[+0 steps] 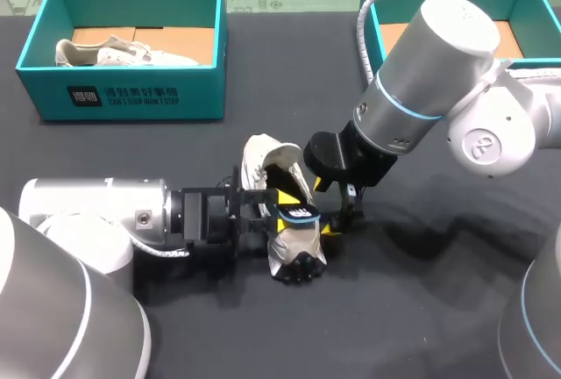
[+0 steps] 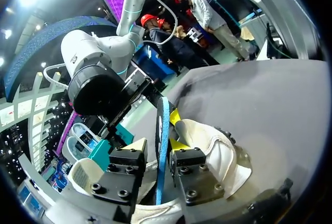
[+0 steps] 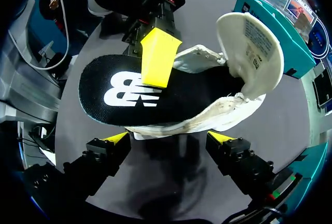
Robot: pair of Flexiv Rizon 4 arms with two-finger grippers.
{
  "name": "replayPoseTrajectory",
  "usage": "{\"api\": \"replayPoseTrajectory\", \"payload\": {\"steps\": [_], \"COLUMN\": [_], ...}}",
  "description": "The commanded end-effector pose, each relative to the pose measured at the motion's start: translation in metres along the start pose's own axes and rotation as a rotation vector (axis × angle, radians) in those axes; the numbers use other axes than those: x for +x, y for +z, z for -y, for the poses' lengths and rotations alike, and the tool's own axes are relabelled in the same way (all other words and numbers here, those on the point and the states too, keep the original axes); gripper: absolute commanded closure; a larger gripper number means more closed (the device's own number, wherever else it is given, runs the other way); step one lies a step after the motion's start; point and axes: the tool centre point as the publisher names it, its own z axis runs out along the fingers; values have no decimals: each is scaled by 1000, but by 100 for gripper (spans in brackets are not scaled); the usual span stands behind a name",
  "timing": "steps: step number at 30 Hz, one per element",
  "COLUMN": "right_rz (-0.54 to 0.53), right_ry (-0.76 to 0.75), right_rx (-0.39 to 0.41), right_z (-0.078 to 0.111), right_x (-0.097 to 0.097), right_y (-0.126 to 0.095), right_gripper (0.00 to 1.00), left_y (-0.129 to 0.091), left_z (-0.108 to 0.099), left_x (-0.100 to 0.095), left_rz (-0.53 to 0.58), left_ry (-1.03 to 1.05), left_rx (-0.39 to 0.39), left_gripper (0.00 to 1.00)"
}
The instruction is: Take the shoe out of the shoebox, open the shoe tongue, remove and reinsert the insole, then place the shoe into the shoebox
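A white shoe (image 1: 279, 221) lies on the dark table's middle, its tongue (image 3: 254, 42) folded back. A black insole (image 3: 129, 94) with a blue edge (image 2: 162, 130) sticks out of its opening, partly inside. My left gripper (image 1: 273, 207) reaches in from the left; the insole stands edge-on between its yellow-tipped fingers (image 2: 136, 145), with a gap on one side, so the gripper (image 2: 156, 149) is open. My right gripper (image 3: 168, 141) is open beside the shoe's right side, both tips (image 3: 223, 138) clear of it and empty; the head view shows it (image 1: 340, 214) low over the table.
A teal shoebox (image 1: 123, 98) at the back left holds a second white shoe (image 1: 114, 53). Another teal shoebox (image 1: 379, 32) stands at the back right, partly hidden by my right arm (image 1: 421, 72). Dark tabletop (image 1: 421, 309) lies in front of the shoe.
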Motion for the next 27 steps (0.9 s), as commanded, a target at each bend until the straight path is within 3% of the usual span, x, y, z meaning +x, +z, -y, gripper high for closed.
{"api": "replayPoseTrajectory", "payload": {"steps": [1, 8, 9, 11, 18, 27], "right_rz": [1, 1, 1, 1, 1, 1], "right_ry": [0, 0, 0, 0, 0, 0], "right_rx": [1, 1, 1, 1, 1, 1], "right_z": [0, 0, 0, 0, 0, 0], "right_x": [1, 1, 1, 1, 1, 1], "right_y": [1, 1, 1, 1, 1, 1], "right_gripper": [0, 0, 0, 0, 0, 0], "left_y": [-2, 6, 7, 9, 12, 2], "left_z": [10, 20, 20, 19, 8, -22], "left_x": [-2, -6, -6, -6, 0, 16], "left_rz": [1, -6, -7, -15, -43, -64], "left_ry": [1, -9, -14, -32, -45, -55], "left_rx": [4, 19, 15, 2, -39, -117], "left_gripper": [73, 74, 77, 100, 100, 100]}}
